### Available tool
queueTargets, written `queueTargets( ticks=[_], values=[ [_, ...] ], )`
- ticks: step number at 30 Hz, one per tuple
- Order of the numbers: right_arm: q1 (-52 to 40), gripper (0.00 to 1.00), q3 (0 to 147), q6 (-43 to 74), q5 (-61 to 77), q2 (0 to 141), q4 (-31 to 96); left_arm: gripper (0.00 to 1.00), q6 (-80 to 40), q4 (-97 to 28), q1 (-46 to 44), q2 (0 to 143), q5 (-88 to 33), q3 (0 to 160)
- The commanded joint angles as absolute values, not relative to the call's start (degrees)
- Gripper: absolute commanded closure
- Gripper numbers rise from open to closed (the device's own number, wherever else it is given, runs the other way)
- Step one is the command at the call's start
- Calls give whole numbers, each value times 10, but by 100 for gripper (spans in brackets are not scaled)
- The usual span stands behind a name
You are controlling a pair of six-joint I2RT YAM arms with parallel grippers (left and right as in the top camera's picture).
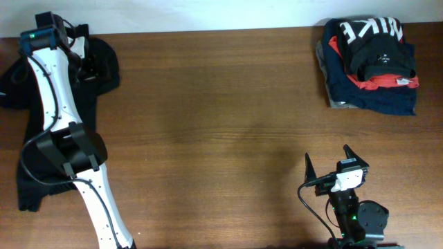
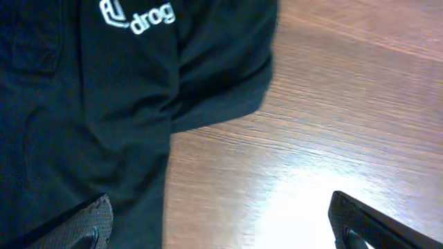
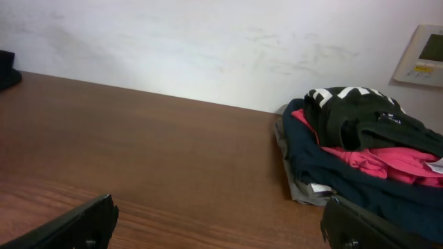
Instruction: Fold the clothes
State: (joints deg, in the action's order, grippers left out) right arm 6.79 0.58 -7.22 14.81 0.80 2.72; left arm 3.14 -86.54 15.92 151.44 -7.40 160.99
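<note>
Black NIKE T-shirt [image 1: 372,38] lies folded on top of the stack at the far right corner of the table [image 1: 228,124], white lettering up, next to the wall. Under it is a red-orange garment [image 1: 367,83], then a navy garment [image 1: 374,100]. The stack is compact and well apart from both arms. Judged a finished pile, set out of the working area.

Left pincer [image 2: 221,232]: wide, nothing between the fingers. It is moving at the far left over the edge of a black polo [image 2: 83,104] with a small white chest logo [image 2: 149,19]. One finger is above fabric, the other above bare wood. Judged to be passing over the edge, not lining up a pinch. In the overhead view the polo lies spread and rumpled, partly under the left arm.

Right pincer [image 1: 327,158]: wide, empty, near the front edge, its camera looking toward the stack. Judged idle, parked out of the left arm's way.

Judgement: T-shirt done; polo looks next to be folded. Risk: soft cloth may bunch, or only one layer gets caught.
</note>
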Motion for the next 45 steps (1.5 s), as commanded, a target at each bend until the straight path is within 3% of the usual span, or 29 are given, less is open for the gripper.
queueTargets(
  ticks=[1,14,19,23,30,37,45],
  values=[
    [72,1,3,-66,143,3,31,1,26,-866,116,1376,-77,1613],
    [72,1,3,-66,143,3,31,1,25,-872,13,1074,-96,1556],
    [72,2,3,-66,143,3,31,1,26,-737,13,934,-118,1365],
    [72,1,3,-66,143,3,31,1,26,-521,13,770,-118,1061],
    [72,1,3,-66,143,3,31,1,26,-296,13,571,-121,692],
    [72,1,3,-66,143,3,31,1,26,-152,13,377,-120,410],
    [72,1,3,-66,143,3,31,1,26,-61,13,216,-103,239]
  ],
)
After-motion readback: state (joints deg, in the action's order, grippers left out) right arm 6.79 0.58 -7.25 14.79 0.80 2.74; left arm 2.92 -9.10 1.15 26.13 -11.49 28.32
